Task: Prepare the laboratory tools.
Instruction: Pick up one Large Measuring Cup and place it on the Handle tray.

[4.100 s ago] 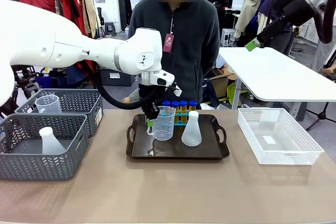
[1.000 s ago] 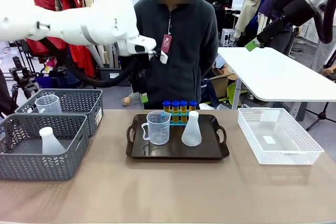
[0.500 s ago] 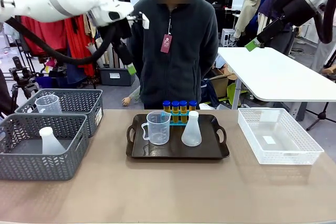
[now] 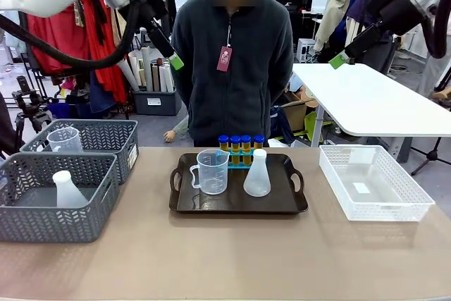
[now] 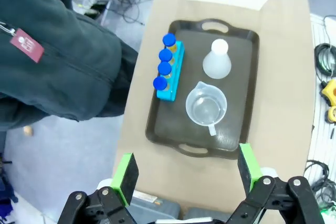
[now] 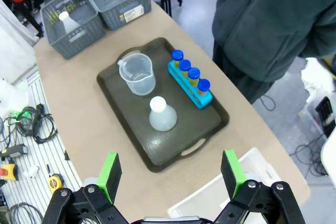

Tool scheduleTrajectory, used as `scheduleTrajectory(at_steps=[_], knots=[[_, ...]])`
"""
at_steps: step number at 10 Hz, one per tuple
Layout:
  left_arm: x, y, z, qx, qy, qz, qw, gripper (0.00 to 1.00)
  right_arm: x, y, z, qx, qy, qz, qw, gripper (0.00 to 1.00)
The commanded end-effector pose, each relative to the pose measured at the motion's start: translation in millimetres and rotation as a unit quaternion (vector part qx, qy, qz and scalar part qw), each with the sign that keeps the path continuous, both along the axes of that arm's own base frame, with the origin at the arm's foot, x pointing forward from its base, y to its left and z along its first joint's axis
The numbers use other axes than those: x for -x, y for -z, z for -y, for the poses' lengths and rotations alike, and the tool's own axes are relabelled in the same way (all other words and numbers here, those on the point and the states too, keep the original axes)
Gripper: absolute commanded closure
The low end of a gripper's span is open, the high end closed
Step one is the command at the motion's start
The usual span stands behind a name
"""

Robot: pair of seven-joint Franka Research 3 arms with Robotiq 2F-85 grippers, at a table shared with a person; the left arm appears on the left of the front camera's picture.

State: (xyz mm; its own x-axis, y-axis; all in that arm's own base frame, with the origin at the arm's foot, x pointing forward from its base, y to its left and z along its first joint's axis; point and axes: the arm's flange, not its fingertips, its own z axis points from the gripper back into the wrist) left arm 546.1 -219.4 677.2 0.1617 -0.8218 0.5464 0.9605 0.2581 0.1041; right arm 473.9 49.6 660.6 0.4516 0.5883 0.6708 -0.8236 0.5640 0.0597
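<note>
On the black tray (image 4: 238, 204) I see the measuring beaker (image 4: 212, 171), conical flask (image 4: 256, 175) and 4 blue-capped tubes (image 4: 240, 143) in their blue rack (image 5: 169, 73). Both the left pincer (image 5: 185, 174) and right pincer (image 6: 170, 174) hang high, wide and empty. I judge the set complete, so I'd hold clear.

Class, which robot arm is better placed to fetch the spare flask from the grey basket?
Probably the left: its open gripper hangs toward the grey mesh basket holding the translucent white conical flask; the right gripper is farther.
</note>
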Motion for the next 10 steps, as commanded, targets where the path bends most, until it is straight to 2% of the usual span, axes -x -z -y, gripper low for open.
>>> scheduleTrajectory(at_steps=[1,4,10], knots=[[12,-7,-18,0.026,0.013,0.005,1.0,0.03,1,-2,0,-0.001,-0.003,0.002,1.0,0.0],[12,-23,-34,0.062,0.032,-0.001,0.998,0.03,1,-2,0,-0.001,-0.003,0.002,1.0,0.0],[10,-24,-27,0.053,0.018,-0.005,0.998,0.03,1,-2,0,-0.001,-0.003,0.002,1.0,0.0]])
